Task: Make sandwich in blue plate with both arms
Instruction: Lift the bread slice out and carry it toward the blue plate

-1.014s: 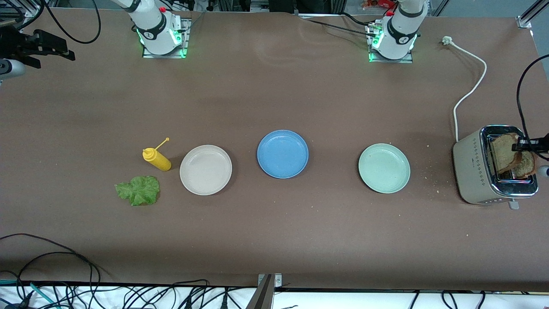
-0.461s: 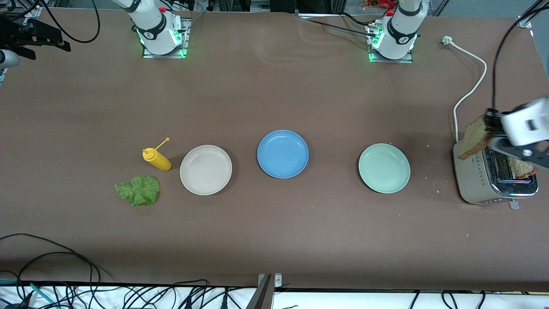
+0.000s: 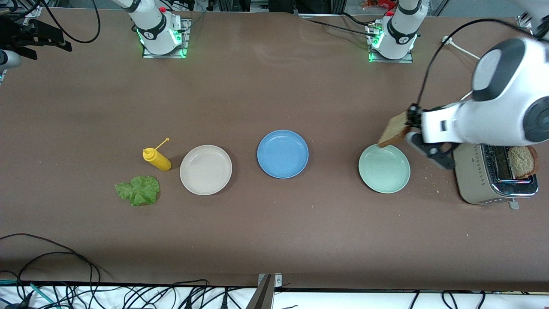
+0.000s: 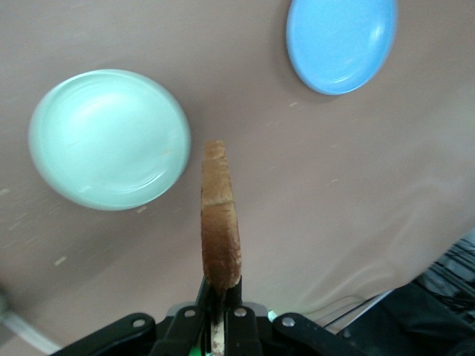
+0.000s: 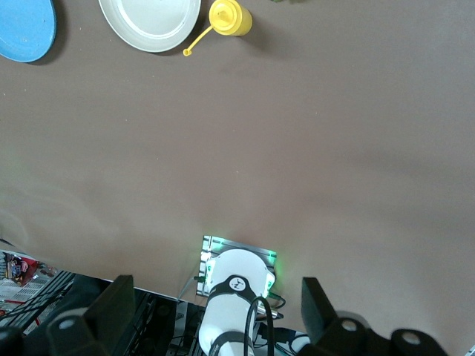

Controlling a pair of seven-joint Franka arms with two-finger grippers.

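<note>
My left gripper is shut on a brown bread slice, held on edge over the rim of the pale green plate. In the left wrist view the bread slice sticks out from the left gripper, with the blue plate empty past the pale green plate. The blue plate sits mid-table. A second slice stands in the toaster. A lettuce leaf lies toward the right arm's end. My right gripper waits open, high at that end; the right wrist view shows the right gripper holding nothing.
A beige plate and a yellow squeeze bottle sit between the blue plate and the lettuce. The toaster's white cord runs toward the left arm's base. Crumbs lie around the toaster. Cables hang along the table's near edge.
The left gripper lifted a bread slice out of the toaster and carried it to the pale green plate's rim. The right gripper shifted slightly, then held still.
</note>
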